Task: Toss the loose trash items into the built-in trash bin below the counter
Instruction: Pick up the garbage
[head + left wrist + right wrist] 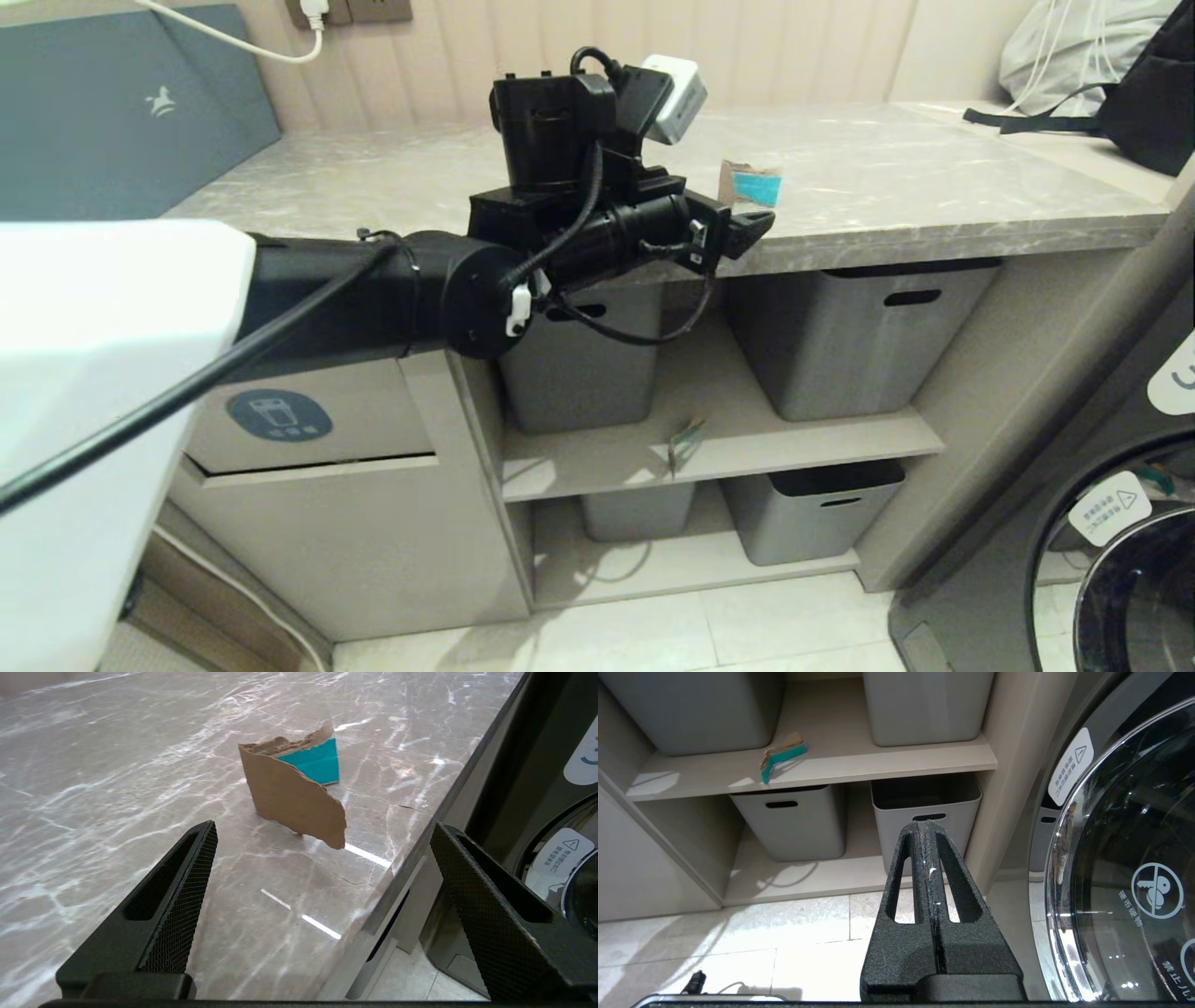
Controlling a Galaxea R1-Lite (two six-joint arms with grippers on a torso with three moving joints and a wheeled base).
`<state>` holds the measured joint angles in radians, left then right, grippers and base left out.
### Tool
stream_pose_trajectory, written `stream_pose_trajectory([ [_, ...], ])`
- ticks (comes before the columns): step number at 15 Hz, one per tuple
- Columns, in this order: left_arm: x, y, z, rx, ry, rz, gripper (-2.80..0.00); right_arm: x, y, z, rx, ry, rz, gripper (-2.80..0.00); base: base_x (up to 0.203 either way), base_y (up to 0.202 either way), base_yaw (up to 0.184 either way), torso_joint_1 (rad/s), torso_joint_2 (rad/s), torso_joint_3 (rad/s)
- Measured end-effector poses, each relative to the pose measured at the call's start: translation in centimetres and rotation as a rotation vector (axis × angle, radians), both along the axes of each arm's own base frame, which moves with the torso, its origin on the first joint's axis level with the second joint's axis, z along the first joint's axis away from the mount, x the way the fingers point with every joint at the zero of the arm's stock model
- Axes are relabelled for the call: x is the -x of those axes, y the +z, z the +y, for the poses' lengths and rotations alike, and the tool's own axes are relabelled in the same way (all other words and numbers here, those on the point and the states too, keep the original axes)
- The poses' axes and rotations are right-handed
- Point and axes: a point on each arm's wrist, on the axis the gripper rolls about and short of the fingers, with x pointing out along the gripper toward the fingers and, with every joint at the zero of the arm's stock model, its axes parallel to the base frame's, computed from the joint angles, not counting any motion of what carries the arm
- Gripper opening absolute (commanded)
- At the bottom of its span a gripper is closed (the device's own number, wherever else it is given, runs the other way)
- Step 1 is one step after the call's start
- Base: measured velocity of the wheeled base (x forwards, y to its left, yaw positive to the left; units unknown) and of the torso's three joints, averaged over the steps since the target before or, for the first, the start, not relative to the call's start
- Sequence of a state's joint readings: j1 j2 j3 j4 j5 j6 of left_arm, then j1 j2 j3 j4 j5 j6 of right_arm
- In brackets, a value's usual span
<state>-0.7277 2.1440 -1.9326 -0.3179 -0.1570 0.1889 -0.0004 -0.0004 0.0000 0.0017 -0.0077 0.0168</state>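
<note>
Currently the left gripper (747,227) hangs at the front edge of the desk (887,201), released, its jaws spread wide and holding nothing, as the left wrist view confirms: both fingers (177,914) stand well apart with bare stone between them. The nearest loose trash item, a torn cardboard scrap (750,184), stands on edge on the desk just beyond the gripper, at about 12 o'clock from it in the head view. In the left wrist view the same scrap (294,798) sits ahead of the open jaws and roughly centred between them, brown face toward the gripper, turquoise face behind; its long edge runs obliquely across the line of approach, and it is not yet between the fingers. A second scrap (686,443) lies on the upper shelf (840,439) below, at about 6 o'clock from the gripper, between two grey tubs (854,341). The built-in trash bin (308,429), marked by its blue sticker, lies at about 8 o'clock, well apart from both scraps. The right gripper (930,858) is clenched on nothing and points toward the lower shelf, parked. Judgement: the left arm is plainly the nearer, and a straight advance should bring the jaws astride the desk scrap.
</note>
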Motion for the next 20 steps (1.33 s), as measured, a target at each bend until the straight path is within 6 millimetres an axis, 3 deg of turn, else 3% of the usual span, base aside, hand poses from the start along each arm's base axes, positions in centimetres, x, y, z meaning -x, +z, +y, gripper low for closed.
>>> stream_pose_trajectory([
  [8,-0.15,0.35,0.19,0.04,-0.024,0.0,0.0,0.0,0.0,0.0,0.0,0.0,0.0,-2.8,0.0,0.0,0.0,0.0,0.0,0.0],
  [9,-0.15,0.36,0.19,0.04,-0.025,-0.001,-2.8,0.0,0.0,0.0,0.0,0.0,0.0,-2.8,0.0,0.0,0.0,0.0,0.0,0.0],
  [20,-0.66,-0.52,-0.31,0.034,-0.039,0.003,-2.8,0.0,0.0,0.0,0.0,0.0,0.0,-2.8,0.0,0.0,0.0,0.0,0.0,0.0],
])
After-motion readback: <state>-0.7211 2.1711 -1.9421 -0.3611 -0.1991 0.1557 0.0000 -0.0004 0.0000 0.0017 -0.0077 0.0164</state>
